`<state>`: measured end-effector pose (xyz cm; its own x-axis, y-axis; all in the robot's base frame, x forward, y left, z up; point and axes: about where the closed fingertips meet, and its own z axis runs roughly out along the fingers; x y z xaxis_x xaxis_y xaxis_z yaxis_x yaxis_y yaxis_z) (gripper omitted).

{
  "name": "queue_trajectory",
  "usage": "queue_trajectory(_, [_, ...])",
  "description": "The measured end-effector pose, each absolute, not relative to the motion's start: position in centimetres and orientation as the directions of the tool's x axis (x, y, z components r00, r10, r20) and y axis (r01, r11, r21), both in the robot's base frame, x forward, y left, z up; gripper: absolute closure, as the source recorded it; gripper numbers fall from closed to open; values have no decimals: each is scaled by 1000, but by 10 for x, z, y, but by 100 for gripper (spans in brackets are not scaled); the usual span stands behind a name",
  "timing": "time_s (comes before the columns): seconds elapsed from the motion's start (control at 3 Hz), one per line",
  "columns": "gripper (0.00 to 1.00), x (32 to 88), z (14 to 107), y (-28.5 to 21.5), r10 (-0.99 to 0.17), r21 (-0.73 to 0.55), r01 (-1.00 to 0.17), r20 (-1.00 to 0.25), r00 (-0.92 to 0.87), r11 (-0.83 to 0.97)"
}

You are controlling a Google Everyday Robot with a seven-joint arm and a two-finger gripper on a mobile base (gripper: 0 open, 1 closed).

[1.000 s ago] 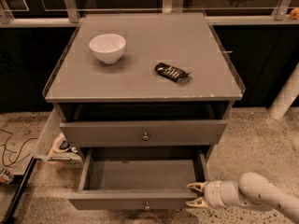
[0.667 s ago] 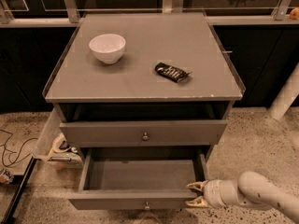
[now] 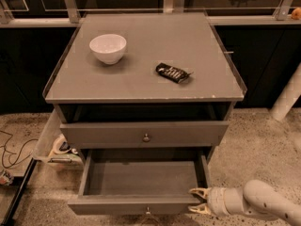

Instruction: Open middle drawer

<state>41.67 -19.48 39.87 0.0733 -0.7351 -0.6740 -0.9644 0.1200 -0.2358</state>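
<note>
So the middle drawer [image 3: 141, 178] is pulled well out, low on the cabinet [image 3: 141, 81], with nothing inside it. The gripper [image 3: 199, 200] sits right at its front right corner, fingers spread and not clamped on anything as far as I can see. The drawer front runs left-right, so it stretches left from the gripper, with the knob [image 3: 148, 211] over at centre.

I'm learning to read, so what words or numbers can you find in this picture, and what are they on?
Small dark snack packet on the grey cabinet top: pale print, too blurred to read.
Round white bowl, pulled-out grey middle drawer: no text.
White arm's end effector, by the drawer's right front corner: no text.
</note>
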Motion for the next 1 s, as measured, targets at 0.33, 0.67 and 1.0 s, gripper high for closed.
queue_trajectory(0.33, [57, 417, 399, -195, -735, -236, -964, -674, 73, 120])
queue_trajectory(0.67, [34, 417, 399, -195, -735, -236, -964, -674, 73, 120])
queue_trajectory(1.0, [11, 418, 395, -192, -717, -210, -972, -693, 70, 108])
